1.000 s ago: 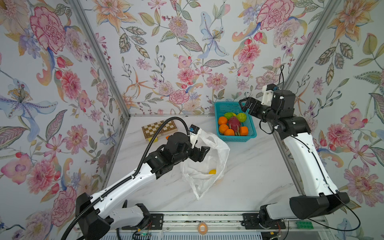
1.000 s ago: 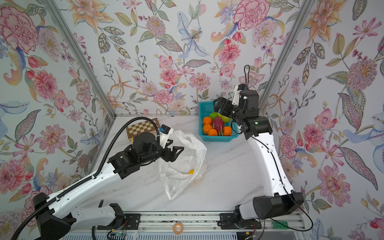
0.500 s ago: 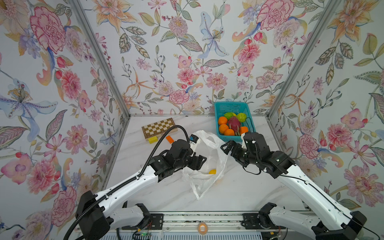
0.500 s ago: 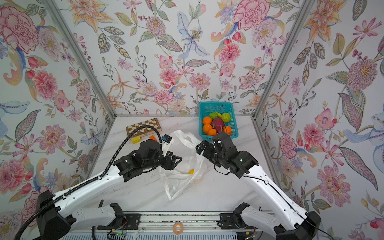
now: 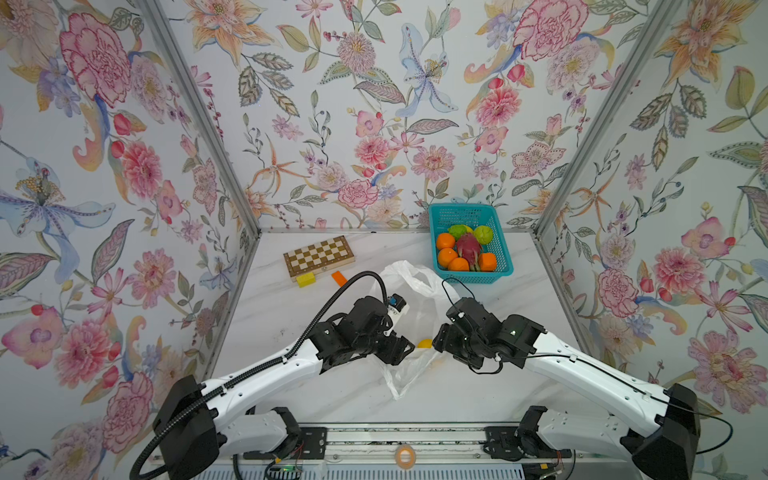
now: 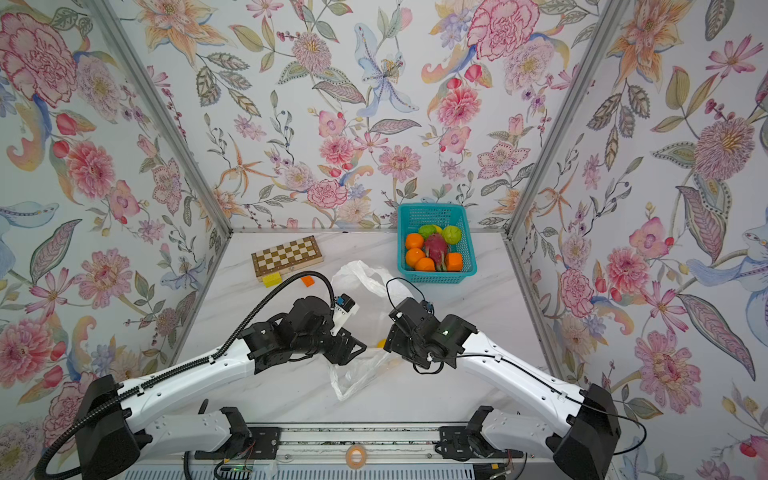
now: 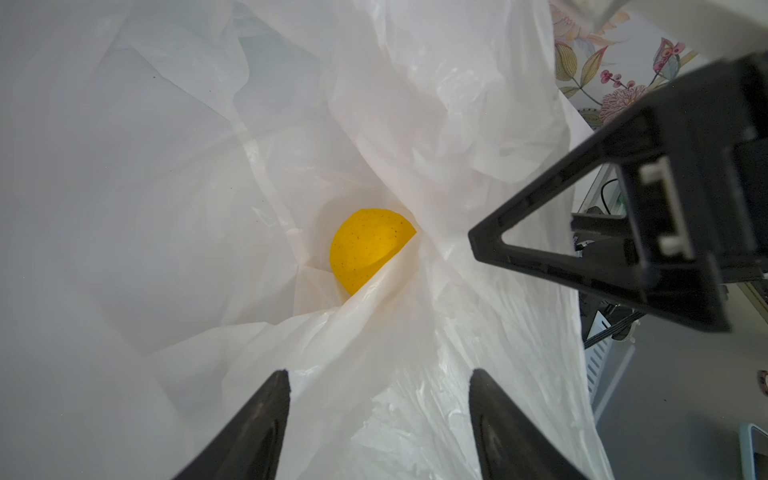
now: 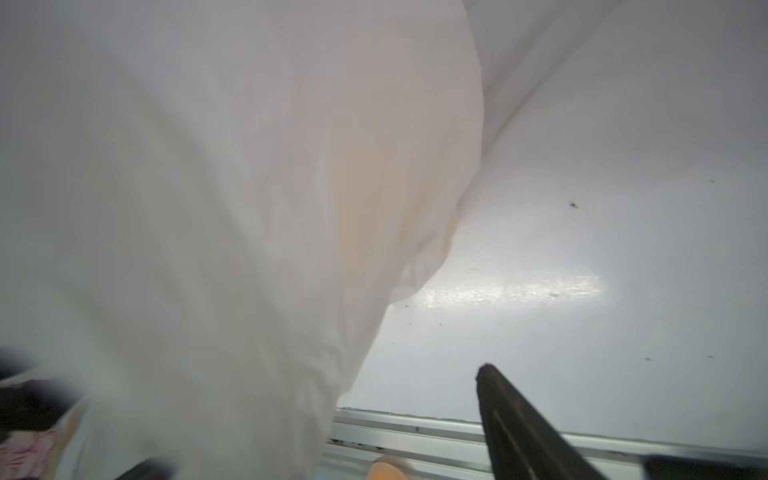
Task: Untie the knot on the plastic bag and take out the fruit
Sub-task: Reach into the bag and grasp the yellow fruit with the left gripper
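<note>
**A:** Start nearest the robot. What about the plastic bag?

**B:** The plastic bag (image 5: 409,276) lies crumpled in the lower middle of both top views, between the two arms. I find no knot anywhere. The left wrist view looks straight into an open mouth, so I judge the untying done.

**A:** Anything inside?

**B:** One yellow fruit (image 7: 365,245), at the centre of the left wrist view, half tucked under a fold of film. In the top views it is a yellow spot between the two grippers.

**A:** And the grippers?

**B:** The left gripper (image 7: 379,372) has its jaws well apart at the bottom of its wrist view. Bag film lies loose between them and nothing is pinched. The right gripper (image 5: 437,341) sits just right of the fruit. Its own view shows a single black finger (image 8: 519,415) at lower right, and blurred plastic hides the rest. It is mostly open; I cannot tell whether it is closing.

**A:** Farther back?

**B:** The teal basket (image 5: 461,214) stands at the upper right of the table (image 5: 519,299), by the back wall. It holds oranges (image 5: 445,241), a dragon fruit (image 5: 468,247) and green fruits (image 5: 483,235). To its left is a chessboard (image 5: 319,255), with a yellow block (image 5: 305,280) and an orange block (image 5: 338,277) just in front. I take those as bystanders.

**A:** So what remains?

**B:** By my reckoning, only lifting out that last yellow fruit.
</note>
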Robot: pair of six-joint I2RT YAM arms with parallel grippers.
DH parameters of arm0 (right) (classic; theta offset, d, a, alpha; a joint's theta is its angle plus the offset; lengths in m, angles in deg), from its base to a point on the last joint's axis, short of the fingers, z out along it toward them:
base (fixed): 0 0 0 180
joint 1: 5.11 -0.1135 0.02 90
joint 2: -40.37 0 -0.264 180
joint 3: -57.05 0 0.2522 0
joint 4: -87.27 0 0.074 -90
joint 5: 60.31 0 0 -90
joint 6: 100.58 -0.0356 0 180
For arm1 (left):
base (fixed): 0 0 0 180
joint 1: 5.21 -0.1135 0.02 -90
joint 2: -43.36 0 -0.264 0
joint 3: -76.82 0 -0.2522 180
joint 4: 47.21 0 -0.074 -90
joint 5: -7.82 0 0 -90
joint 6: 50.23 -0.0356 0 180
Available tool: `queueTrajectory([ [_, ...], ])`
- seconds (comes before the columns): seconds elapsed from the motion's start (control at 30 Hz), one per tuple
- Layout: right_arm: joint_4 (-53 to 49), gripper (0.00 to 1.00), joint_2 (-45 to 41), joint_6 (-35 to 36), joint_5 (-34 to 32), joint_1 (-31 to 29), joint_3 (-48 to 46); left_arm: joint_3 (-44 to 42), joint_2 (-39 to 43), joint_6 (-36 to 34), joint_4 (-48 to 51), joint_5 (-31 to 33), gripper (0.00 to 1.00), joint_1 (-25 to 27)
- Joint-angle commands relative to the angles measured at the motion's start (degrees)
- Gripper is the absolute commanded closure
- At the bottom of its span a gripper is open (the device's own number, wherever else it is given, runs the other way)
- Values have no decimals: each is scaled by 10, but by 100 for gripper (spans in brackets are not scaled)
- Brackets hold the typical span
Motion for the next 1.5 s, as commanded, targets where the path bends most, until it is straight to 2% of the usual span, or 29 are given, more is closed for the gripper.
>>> queueTrajectory([
  [0.0, -57, 46, 4, 25, -16, -8, -36, -7, -7, -18, -33, -4, 29, 3],
  [0.13, -65, 74, -12, 14, -14, -24, -79, 3, -28, -18, -57, 1, 26, 4],
  [0.4, -61, 99, -9, 3, -7, -59, -99, 46, -105, -67, -68, 1, 25, 16],
  [0.6, -29, 100, -1, 1, -10, -85, -112, 75, -171, -91, -79, -4, 24, 27],
  [0.9, 51, 100, -46, -7, -38, -84, -133, 90, -250, -103, -112, -36, 22, 38],
  [1.13, 77, 100, -31, 5, -29, -84, -137, 136, -307, -107, -113, -40, 21, 38],
  [1.47, 77, 100, -43, 12, -32, -79, -144, 139, -339, -126, -107, -90, 21, 44],
])
